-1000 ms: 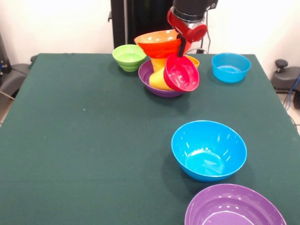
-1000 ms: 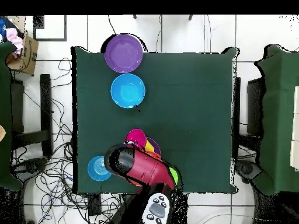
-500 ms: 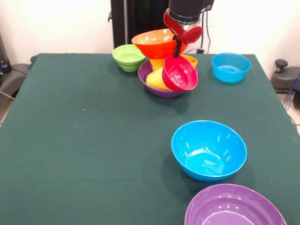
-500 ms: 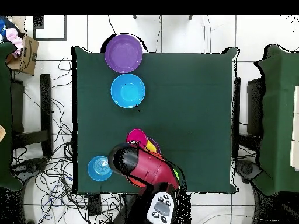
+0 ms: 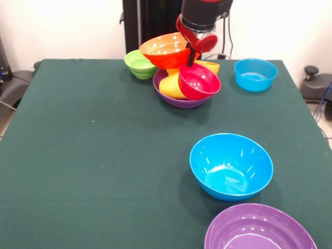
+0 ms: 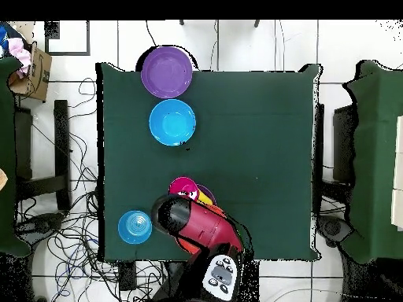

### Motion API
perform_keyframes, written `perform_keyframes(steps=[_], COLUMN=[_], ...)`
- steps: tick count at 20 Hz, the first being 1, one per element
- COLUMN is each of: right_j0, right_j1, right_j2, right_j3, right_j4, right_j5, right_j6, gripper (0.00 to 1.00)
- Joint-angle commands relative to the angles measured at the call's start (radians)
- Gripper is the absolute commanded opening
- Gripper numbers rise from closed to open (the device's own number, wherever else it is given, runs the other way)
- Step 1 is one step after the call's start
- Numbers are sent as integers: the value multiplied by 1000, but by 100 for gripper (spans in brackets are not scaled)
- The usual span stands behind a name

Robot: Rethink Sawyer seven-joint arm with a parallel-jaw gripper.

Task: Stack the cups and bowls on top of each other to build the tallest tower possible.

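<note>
Your red bowl (image 5: 199, 81) has lowered and levelled out since a second ago, pinched by its rim in the end effector (image 5: 193, 54). It hangs just right of the tower (image 5: 171, 67) by the tabletop's far edge, orange bowl (image 5: 167, 49) uppermost.

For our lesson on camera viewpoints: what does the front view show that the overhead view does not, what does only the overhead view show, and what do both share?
Only the front view shows the small light green plastic bowl, the large orange plastic bowl perched on the pile, and the gripper holding the small red plastic bowl by its rim.

Only the overhead view shows most of the cables on the floor around the table.

Both share the large blue plastic bowl, the large purple plastic bowl and the small blue plastic bowl.
</note>
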Motion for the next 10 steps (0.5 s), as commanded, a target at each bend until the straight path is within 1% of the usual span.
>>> perform_keyframes(steps=[1, 2, 10], right_j0=[-5, -1, 19], right_j1=[85, 85, 91], right_j2=[104, 101, 87], right_j3=[-92, -94, -95], right_j4=[24, 24, 34], right_j5=[-186, -184, -194], right_j6=[158, 159, 169], gripper=[0, 100, 100])
